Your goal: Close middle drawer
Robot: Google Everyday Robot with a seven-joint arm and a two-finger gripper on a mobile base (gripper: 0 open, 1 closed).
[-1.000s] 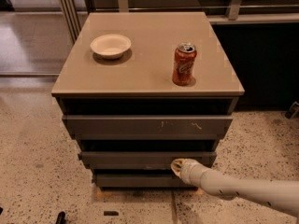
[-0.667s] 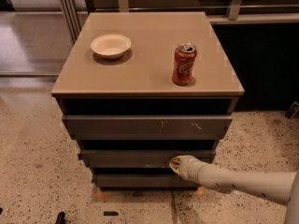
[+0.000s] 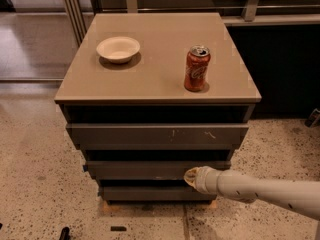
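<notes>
The middle drawer (image 3: 145,170) sits in the stack below the counter (image 3: 160,91), second of three grey fronts. Its wide, plain panel runs across the cabinet at about 6 o'clock in the view, with a dark strip of interior showing along its top edge. Above it is the taller top drawer front (image 3: 155,134), marked with pale scratches toward its right side. Below it is the narrower base panel (image 3: 155,193), just above the speckled floor (image 3: 35,184).

The hand (image 3: 192,177) is at about 5 o'clock in the view, on the end of a pale arm (image 3: 260,190) that comes in from the 4 o'clock corner. Its rounded tip lies over the lower right part of the middle drawer's front and looks to be against the panel. Most of that panel stretches away from the hand toward 9 o'clock, and only a short piece of it lies on the 3 o'clock side. Whether the hand is open or closed cannot be told, as only its blunt end shows. It holds nothing that can be seen.

On the counter stand two things, well apart: a pale bowl (image 3: 118,49) at 11 o'clock and a red soda can (image 3: 197,69), upright, at about 1 o'clock — both well above the hand.
</notes>
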